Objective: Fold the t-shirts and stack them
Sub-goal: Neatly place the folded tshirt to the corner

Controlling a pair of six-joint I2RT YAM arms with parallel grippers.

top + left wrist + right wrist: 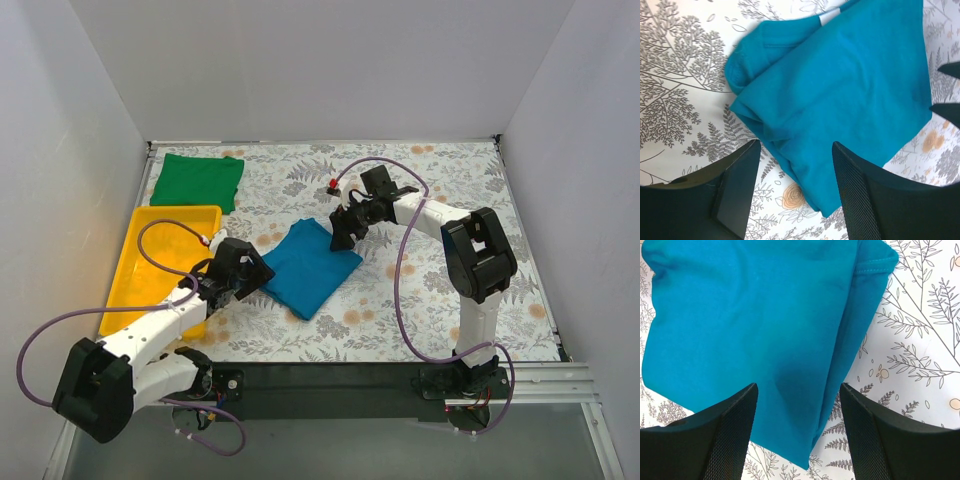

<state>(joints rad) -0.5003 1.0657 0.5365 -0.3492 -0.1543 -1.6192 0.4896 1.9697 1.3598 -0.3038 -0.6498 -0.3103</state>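
Observation:
The teal-blue t-shirt (pixel 312 265) lies folded in a rough square in the middle of the table. The bright green t-shirt (pixel 197 180) lies folded flat at the back left. My left gripper (pixel 260 278) hovers at the teal shirt's left edge. In the left wrist view its jaws (pixel 796 150) stand apart, and the shirt's (pixel 840 90) folded corner lies between them, touching neither. My right gripper (pixel 341 237) sits at the shirt's back right corner. In the right wrist view it is open (pixel 798 387) over a corner of the cloth (pixel 750 315).
A yellow plastic tray (pixel 150 232) stands at the left, right beside my left arm. White walls close in the table on three sides. The tabletop carries a floral print (pixel 440 290).

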